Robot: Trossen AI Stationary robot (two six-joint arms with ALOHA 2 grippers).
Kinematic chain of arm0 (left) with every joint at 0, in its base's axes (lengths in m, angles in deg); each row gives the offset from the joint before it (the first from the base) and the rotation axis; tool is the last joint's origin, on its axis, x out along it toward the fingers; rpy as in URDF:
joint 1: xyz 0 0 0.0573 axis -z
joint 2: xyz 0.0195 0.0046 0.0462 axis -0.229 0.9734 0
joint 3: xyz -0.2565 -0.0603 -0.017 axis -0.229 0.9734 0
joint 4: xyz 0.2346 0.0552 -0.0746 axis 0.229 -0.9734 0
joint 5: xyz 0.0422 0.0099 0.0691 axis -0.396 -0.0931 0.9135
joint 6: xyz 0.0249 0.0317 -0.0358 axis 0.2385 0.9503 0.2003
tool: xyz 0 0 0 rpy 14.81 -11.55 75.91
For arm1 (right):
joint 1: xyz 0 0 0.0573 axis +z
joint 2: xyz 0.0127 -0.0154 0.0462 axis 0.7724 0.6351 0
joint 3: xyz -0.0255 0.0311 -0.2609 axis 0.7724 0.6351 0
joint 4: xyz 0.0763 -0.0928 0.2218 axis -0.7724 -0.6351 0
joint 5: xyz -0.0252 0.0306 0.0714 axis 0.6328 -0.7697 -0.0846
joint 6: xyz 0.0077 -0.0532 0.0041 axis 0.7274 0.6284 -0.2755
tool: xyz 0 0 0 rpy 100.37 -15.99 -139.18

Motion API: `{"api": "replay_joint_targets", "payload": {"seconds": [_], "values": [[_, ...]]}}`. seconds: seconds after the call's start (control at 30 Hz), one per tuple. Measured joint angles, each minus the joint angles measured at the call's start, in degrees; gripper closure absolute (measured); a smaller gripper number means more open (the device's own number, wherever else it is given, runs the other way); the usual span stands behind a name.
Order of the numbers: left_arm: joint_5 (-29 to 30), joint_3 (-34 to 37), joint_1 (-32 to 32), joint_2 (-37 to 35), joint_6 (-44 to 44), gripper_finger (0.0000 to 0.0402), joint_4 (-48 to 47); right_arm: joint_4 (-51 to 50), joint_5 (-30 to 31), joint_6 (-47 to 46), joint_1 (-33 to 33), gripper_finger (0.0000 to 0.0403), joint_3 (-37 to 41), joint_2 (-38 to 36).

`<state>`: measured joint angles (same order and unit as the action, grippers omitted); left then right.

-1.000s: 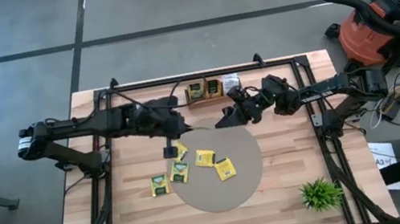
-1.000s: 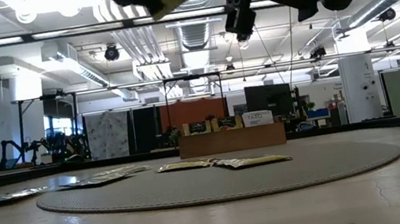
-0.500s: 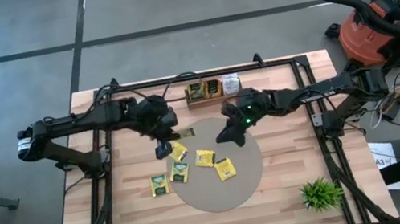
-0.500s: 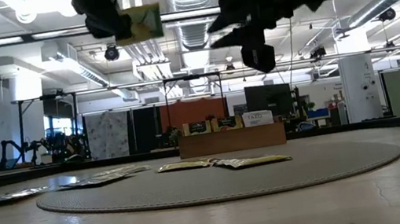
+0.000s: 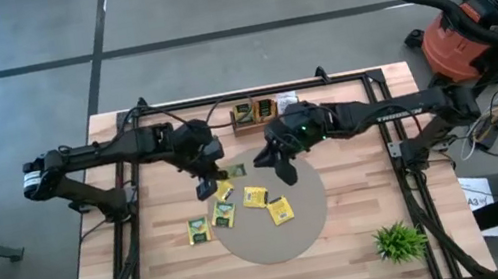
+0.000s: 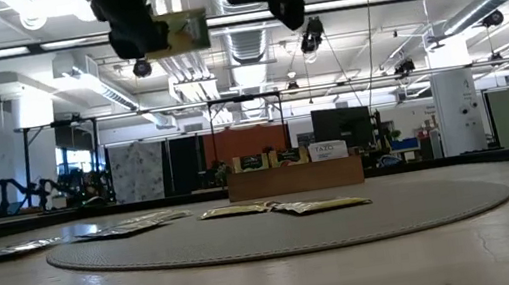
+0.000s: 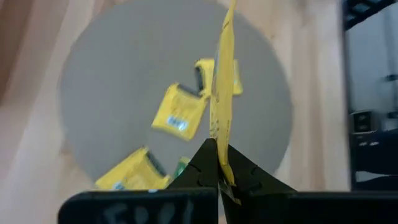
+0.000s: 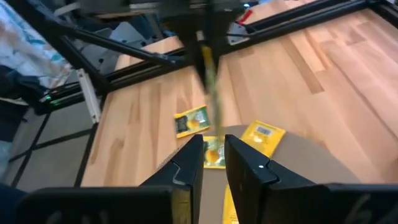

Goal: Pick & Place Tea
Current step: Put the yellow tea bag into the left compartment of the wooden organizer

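Observation:
My left gripper (image 5: 218,175) hangs above the left rim of the round grey mat (image 5: 310,212), shut on one yellow tea packet (image 5: 235,170). The low view shows that packet (image 6: 183,32) high over the table. Several more yellow packets (image 5: 256,196) lie flat on the mat and on the wood beside it. My right gripper (image 5: 263,160) hovers just right of the held packet, with a narrow gap between its fingers (image 8: 214,163) and nothing in it. In the right wrist view the held packet (image 8: 209,68) stands edge-on ahead of those fingers, apart from them. My left gripper pinches the packet between its two fingers at one end (image 7: 220,163). The fingers slant down from the table's left side. The packet sticks out ahead of them, edge-on in the wrist view (image 7: 222,81), lifted clear of the mat.
A brown wooden tray (image 5: 259,110) with packets standing in it sits at the far edge. A small green plant (image 5: 400,241) stands at the near right. A black frame (image 5: 391,126) runs along the table's sides. A red vacuum (image 5: 468,22) stands off the table.
My right gripper has shifted a little toward the table's left, tipping up nearer to level, and still stands close to the held packet. My left gripper has sunk a little and rolled, so the packet has turned with it and stays clear of the mat.

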<state>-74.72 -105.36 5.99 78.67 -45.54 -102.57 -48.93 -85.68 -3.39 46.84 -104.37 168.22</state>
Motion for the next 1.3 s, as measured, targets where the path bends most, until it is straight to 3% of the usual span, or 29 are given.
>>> {"api": "replay_joint_targets", "payload": {"seconds": [0.2,0.67,1.03,1.3], "values": [[-3.0,0.0,0.1,0.6,-1.1,0.0401,6.2,-0.4,0.1,0.5,0.1,0.0339,-3.3,4.0],[-3.1,0.0,0.3,2.9,-1.1,0.0401,7.4,-10.3,-0.3,4.4,0.1,0.033,-13.7,11.3],[-2.2,0.0,0.3,2.9,-0.8,0.0401,8.2,-12.6,-0.7,5.8,0.1,0.0388,-14.7,12.4],[2.0,0.1,0.4,2.9,-1.6,0.0401,9.3,-14.6,-0.1,4.5,0.0,0.0392,-14.3,12.3]]}}
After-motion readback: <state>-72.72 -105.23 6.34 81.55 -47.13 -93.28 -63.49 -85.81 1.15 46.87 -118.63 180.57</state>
